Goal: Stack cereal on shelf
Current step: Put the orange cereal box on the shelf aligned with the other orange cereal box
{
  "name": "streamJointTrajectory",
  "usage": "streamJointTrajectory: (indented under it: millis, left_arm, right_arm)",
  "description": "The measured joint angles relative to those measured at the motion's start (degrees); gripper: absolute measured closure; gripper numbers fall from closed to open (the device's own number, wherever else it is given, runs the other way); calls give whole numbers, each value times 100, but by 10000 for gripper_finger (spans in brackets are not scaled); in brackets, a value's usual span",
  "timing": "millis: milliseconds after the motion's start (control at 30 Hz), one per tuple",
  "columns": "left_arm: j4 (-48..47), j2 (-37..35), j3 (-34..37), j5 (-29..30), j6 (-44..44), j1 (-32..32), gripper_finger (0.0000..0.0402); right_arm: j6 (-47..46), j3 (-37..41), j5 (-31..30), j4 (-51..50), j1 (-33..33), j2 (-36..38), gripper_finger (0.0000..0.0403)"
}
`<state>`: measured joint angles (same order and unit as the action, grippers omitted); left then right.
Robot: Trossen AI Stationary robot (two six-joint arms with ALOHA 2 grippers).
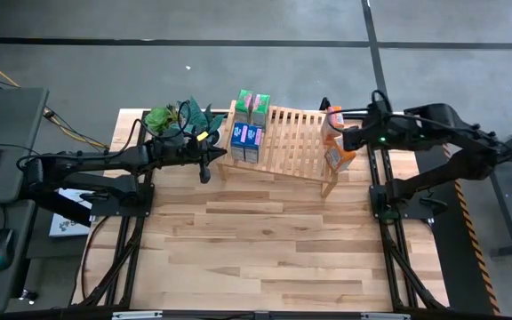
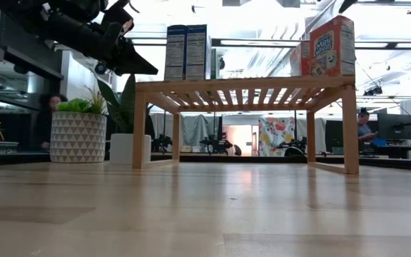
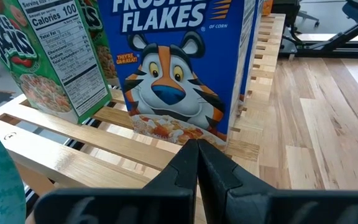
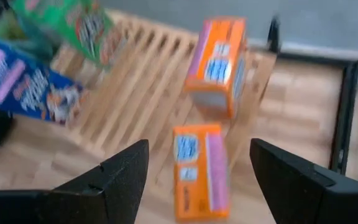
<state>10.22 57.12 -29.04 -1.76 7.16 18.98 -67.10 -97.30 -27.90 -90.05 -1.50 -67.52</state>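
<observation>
1. Left of the shelf (image 1: 278,142): two potted plants (image 1: 172,118) on the wooden tabletop (image 1: 256,240), close beside the shelf's left end; in the low view a white patterned pot (image 2: 78,135) with a plain white one just to the right of it.
2. Left gripper (image 1: 210,156): just off the shelf's left front corner, fingers (image 3: 197,165) pressed together on nothing, tips aimed at the blue boxes.
3. On the shelf's left end: two green Apple Jacks boxes (image 1: 252,104) upright at the back, two blue Frosted Flakes boxes (image 1: 246,140) upright at the front, each pair side by side and touching.
4. From the left wrist: the Frosted Flakes tiger panel (image 3: 179,68) straight ahead on the slats, an Apple Jacks nutrition panel (image 3: 55,56) beside it.
5. Middle of the shelf: bare slats only.
6. On the shelf's right end: two orange cereal boxes (image 1: 336,138), one (image 4: 219,65) toward the back, one (image 4: 199,171) at the front edge; in the low view one orange box (image 2: 332,46) upright above the right front leg.
7. Right gripper (image 1: 356,135): above the shelf's right end, fingers (image 4: 114,177) spread wide, clear of both orange boxes, gripping nothing.
</observation>
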Motion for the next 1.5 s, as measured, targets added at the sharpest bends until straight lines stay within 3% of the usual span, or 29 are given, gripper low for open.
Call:
streamJointTrajectory:
  millis: [167,233,633,833,933,1167,1500]
  left_arm:
    - [-9,-1,0,0,-2,-1,402]
    - [-9,-2,0,-2,-2,0,402]
    - [-8,-2,0,-2,-2,0,401]
    - [42,-2,0,-2,9,-1,401]
    - [43,-2,0,-2,85,-1,401]
    - [44,-2,0,-2,100,-1,401]
    - [44,-2,0,-2,101,0,401]
  right_arm:
    - [-261,206,-887,15,240,383,130]
    - [-478,386,-974,2,318,579,130]
    - [-1325,2364,-431,-1,354,2065,130]
    - [-1394,3203,618,16,354,2261,130]
    - [-1352,3570,849,129,354,2257,130]
    - [-738,4011,588,808,354,2257,130]
    - [-33,3893,71,1456,354,2246,130]
